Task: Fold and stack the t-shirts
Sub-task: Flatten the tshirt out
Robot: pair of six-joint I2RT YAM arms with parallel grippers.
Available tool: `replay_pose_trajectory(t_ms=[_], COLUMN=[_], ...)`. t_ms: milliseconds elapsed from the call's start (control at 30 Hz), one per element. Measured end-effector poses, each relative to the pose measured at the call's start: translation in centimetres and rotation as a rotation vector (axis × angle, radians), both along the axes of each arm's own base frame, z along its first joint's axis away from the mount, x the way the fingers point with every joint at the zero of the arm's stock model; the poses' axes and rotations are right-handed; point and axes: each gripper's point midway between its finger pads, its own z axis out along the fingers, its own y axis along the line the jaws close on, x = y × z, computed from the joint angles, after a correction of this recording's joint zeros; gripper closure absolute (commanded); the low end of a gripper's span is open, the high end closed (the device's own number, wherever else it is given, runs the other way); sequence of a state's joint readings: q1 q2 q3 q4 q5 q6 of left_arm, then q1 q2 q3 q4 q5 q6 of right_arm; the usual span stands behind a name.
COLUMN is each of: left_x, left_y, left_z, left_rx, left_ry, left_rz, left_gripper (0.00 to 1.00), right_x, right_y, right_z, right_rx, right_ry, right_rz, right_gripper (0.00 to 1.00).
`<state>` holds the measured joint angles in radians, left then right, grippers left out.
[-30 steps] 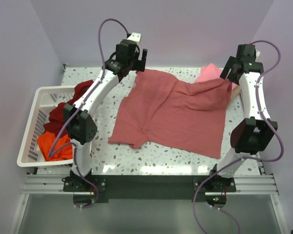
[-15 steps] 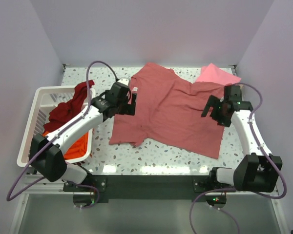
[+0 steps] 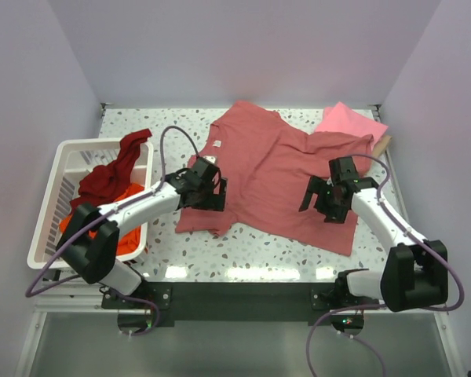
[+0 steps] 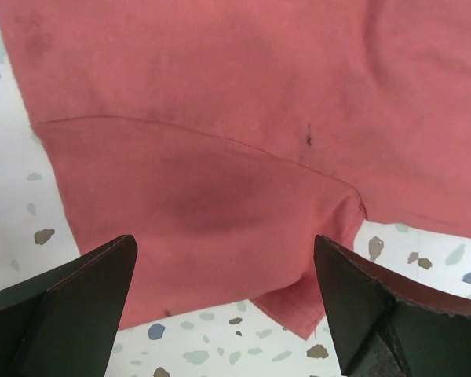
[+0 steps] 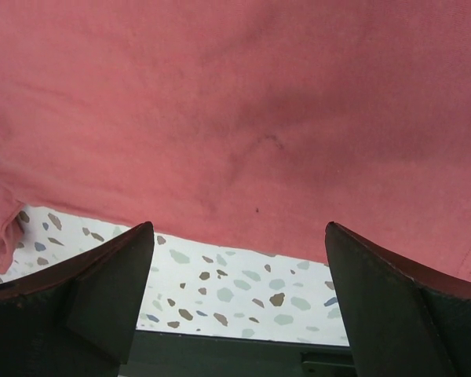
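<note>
The dusty rose-red t-shirt (image 3: 271, 177) lies spread flat on the speckled table. My left gripper (image 3: 206, 192) is open and empty, hovering over the shirt's near-left sleeve (image 4: 204, 212). My right gripper (image 3: 323, 203) is open and empty over the shirt's right part, near its bottom hem (image 5: 243, 141). A bright pink t-shirt (image 3: 348, 120) lies at the back right, partly under the red one. A dark maroon t-shirt (image 3: 114, 169) hangs over the basket rim and an orange t-shirt (image 3: 124, 236) lies in the basket.
The white slatted basket (image 3: 55, 184) stands at the table's left edge. A brown corner (image 3: 385, 143) shows beside the pink shirt at the right. The table's dark front edge (image 5: 235, 353) shows in the right wrist view.
Both arms have swung down and toward the near side, from the shirt's far corners to low over its near part. The shirt still lies flat and let go.
</note>
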<state>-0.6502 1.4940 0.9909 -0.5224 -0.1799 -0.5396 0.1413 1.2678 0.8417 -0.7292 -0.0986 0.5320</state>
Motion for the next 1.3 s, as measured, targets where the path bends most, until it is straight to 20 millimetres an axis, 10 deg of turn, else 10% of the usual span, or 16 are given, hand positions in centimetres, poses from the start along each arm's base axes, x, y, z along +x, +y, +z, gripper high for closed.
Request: replay_pose_trajectory(t_ms=[367, 1000, 1300], left_x=[0.1, 10.3, 12.2], left_y=[-0.4, -5.9, -5.7], left_z=[-6.0, -5.1, 0.2], left_rx=[0.076, 0.027, 0.002], left_ry=[0.121, 0.031, -0.113], left_rz=[-0.017, -0.084, -0.069], left_gripper=[0.0, 0.0, 0.0], right_x=[-0.2, 5.1, 9.3], right_y=[-0.1, -4.2, -5.0], right_z=[-4.1, -5.7, -4.4], right_rx=[-0.02, -0.045, -0.038], right_ry=[0.124, 0.182, 0.121], right_rz=[-0.001, -0.136, -0.15], right_gripper=[0.06, 0.05, 0.05])
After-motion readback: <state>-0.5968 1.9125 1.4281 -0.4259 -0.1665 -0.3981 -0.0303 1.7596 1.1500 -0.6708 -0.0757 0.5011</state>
